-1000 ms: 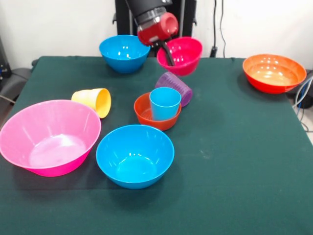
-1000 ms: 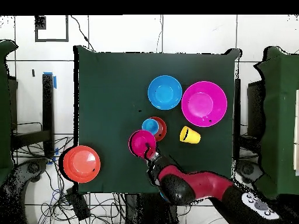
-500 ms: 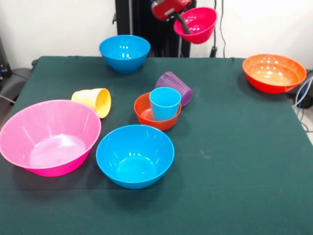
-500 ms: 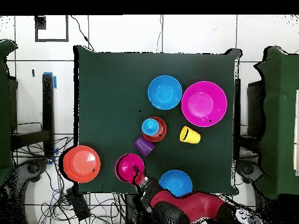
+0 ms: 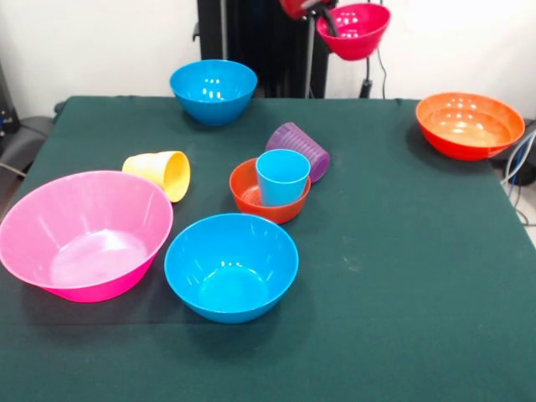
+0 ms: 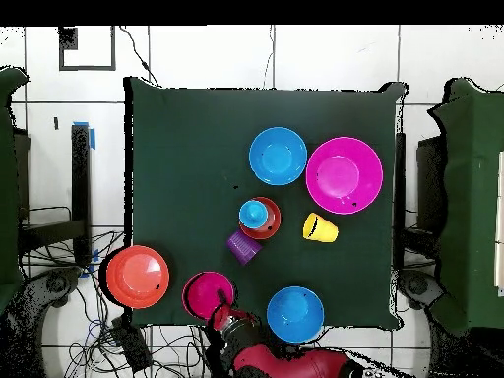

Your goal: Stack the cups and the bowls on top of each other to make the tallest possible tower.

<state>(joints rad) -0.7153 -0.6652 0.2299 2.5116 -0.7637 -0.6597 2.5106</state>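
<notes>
My gripper [image 5: 322,10] is high above the table's far edge, shut on the rim of the small magenta bowl [image 5: 356,30]; from above the gripper [image 6: 222,313] and that magenta bowl [image 6: 207,293] sit over the table's bottom edge. On the table the light blue cup [image 5: 282,177] stands upright in the small orange-red bowl [image 5: 251,197], seen from above as cup [image 6: 253,213] in bowl [image 6: 268,223]. The purple cup [image 5: 299,148] lies on its side just behind them. The yellow cup [image 5: 162,173] lies tipped over to the left.
A big pink bowl [image 5: 84,234] and a blue bowl [image 5: 230,265] stand at the front. Another blue bowl [image 5: 213,90] is at the far edge, and a wide orange bowl [image 5: 468,124] at the far right.
The gripper has risen and drawn back from over the purple cup, carrying the magenta bowl up and to the right in the front view. Nothing on the table moved.
</notes>
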